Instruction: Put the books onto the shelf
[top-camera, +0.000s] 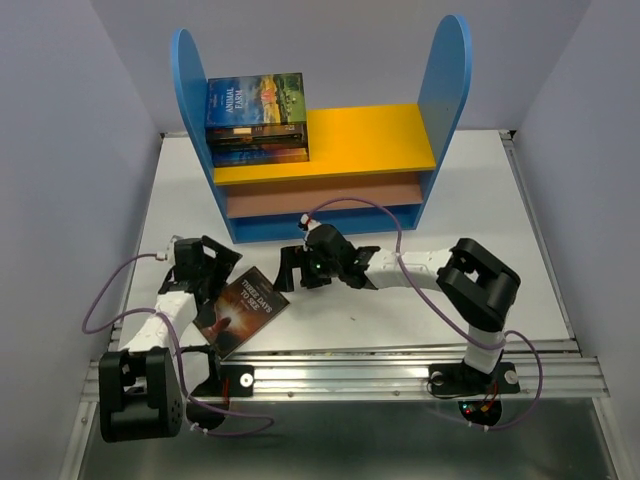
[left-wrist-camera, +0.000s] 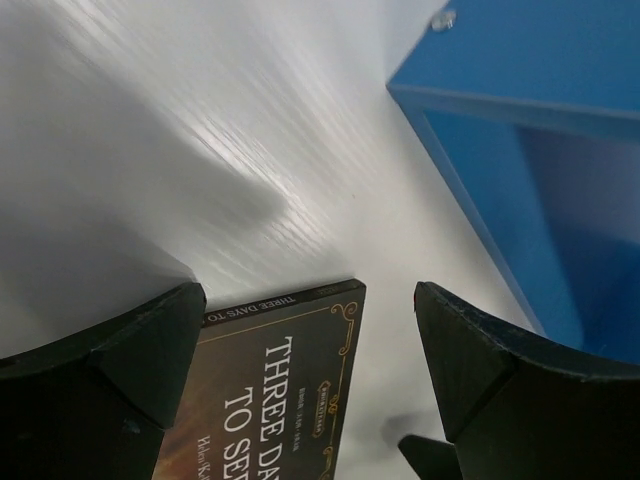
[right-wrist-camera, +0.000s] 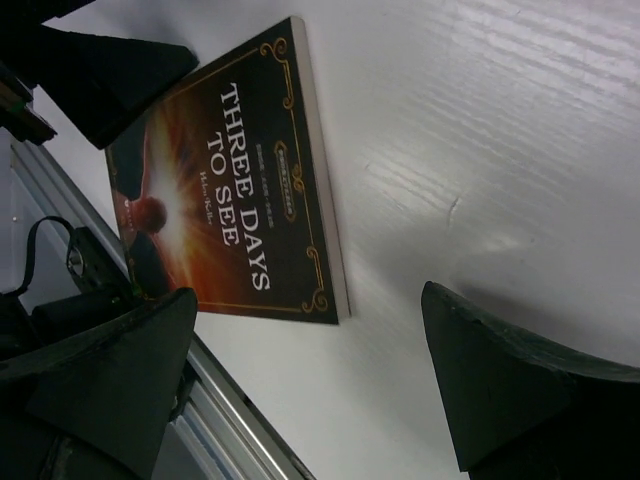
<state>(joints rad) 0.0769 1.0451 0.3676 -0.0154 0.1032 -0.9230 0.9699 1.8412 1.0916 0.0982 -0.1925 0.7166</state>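
From above, the shelf (top-camera: 325, 150) stands at upper centre of the white table (top-camera: 480, 200). A stack of books (top-camera: 258, 140) lies at the left end of its yellow top board (top-camera: 370, 135), with Animal Farm (top-camera: 255, 100) uppermost. One paperback, Three Days to See (top-camera: 243, 312), lies flat on the table at lower left. The left gripper (top-camera: 222, 268) is at its upper left corner and the right gripper (top-camera: 300, 272) just to its upper right, both spread wide and holding nothing.

In the left wrist view, the left gripper (left-wrist-camera: 310, 300) is spread, and the top corner of Three Days to See (left-wrist-camera: 290, 390) shows between its fingers at bottom centre. The blue shelf (left-wrist-camera: 520, 120) fills the upper right.

In the right wrist view, the right gripper (right-wrist-camera: 308, 300) gapes empty. Three Days to See (right-wrist-camera: 235, 190) lies face up at centre left, and a finger of the left gripper (right-wrist-camera: 100, 80) is over its upper left corner.
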